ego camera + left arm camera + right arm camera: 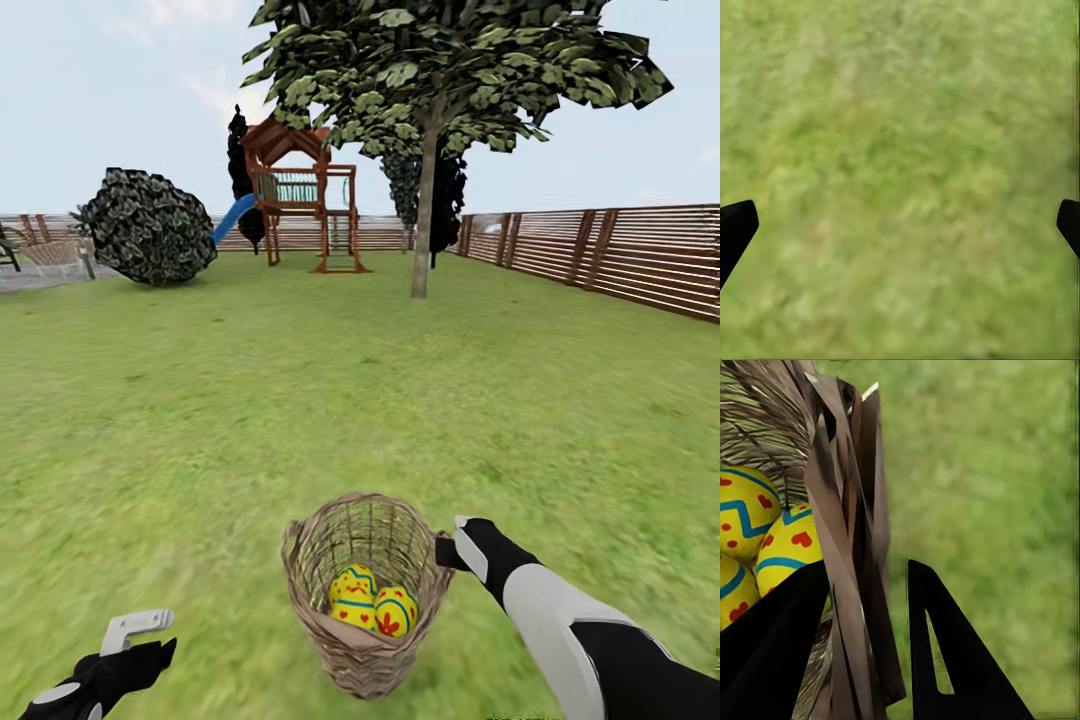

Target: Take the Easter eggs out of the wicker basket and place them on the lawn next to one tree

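Nearest to us, at the lower centre of the head view, is the wicker basket (365, 595), held up over the lawn (200, 430). Inside it lie the Easter eggs (372, 600), yellow with blue zigzag bands and red marks, bunched low against the near wall. We count three clearly from above; the right wrist view shows three eggs (765, 540) packed together behind the weave.

Our right gripper (452, 548) sits at the basket's right rim, and in the right wrist view its fingers (945, 660) straddle the wicker wall (847, 547), one inside by the eggs and one outside over grass, clamped on the wall.

Our left gripper (140, 640) hovers low at the lower left, well apart from the basket. In the left wrist view its fingertips (735, 225) stand wide apart with bare grass between them, holding nothing.

Open grass runs all round the basket and up to the tree (425, 200) at upper centre. A wooden fence (620, 255) closes the right edge, a playset with blue slide (300, 200) stands at the back, and a dark bush (150, 225) sits at upper left.
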You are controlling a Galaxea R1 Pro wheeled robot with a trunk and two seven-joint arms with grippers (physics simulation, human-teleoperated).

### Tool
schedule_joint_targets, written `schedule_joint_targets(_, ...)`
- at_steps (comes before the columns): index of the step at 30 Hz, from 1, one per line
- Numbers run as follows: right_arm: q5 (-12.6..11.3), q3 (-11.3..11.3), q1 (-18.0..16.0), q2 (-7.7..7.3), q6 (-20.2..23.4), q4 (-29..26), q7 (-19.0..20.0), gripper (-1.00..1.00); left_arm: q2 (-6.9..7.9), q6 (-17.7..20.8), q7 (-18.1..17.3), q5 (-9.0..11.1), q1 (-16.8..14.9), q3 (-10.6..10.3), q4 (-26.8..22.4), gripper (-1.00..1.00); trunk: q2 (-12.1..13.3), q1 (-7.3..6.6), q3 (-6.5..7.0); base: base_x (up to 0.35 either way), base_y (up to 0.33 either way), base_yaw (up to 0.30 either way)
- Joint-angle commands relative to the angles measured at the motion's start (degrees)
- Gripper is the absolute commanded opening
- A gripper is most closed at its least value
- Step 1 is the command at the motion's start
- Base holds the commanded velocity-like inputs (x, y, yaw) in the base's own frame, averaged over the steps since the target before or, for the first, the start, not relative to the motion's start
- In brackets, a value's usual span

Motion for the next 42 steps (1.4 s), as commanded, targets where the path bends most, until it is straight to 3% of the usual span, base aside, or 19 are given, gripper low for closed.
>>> schedule_joint_targets(1,-0.93,-0.63,-0.02,0.05,0.09,-0.12,-0.4,-1.0,-0.01,0.26,-0.2,-0.03,0.01,0.05,-0.06,1.0,0.39,-0.23,0.19,0.0,0.0,-0.244)
schedule_joint_targets(27,-0.93,-0.63,-0.02,-0.05,0.11,-0.12,-0.39,-1.0,0.05,-0.55,-0.21,-0.04,-0.05,0.05,-0.01,1.0,10.82,-5.94,6.2,0.0,0.0,-0.222)
schedule_joint_targets(34,-0.93,-0.57,-0.02,-0.05,0.11,-0.12,-0.39,-1.0,0.17,-1.46,-0.62,0.38,0.01,-0.09,-0.08,1.0,10.82,-5.94,6.22,0.016,0.0,-0.017)
schedule_joint_targets(42,-0.93,-0.63,-0.02,-0.05,0.11,-0.12,-0.38,-1.0,0.28,-2.63,-0.65,0.16,0.01,-0.21,-0.07,1.0,10.82,-5.94,6.23,0.287,0.0,0.0)
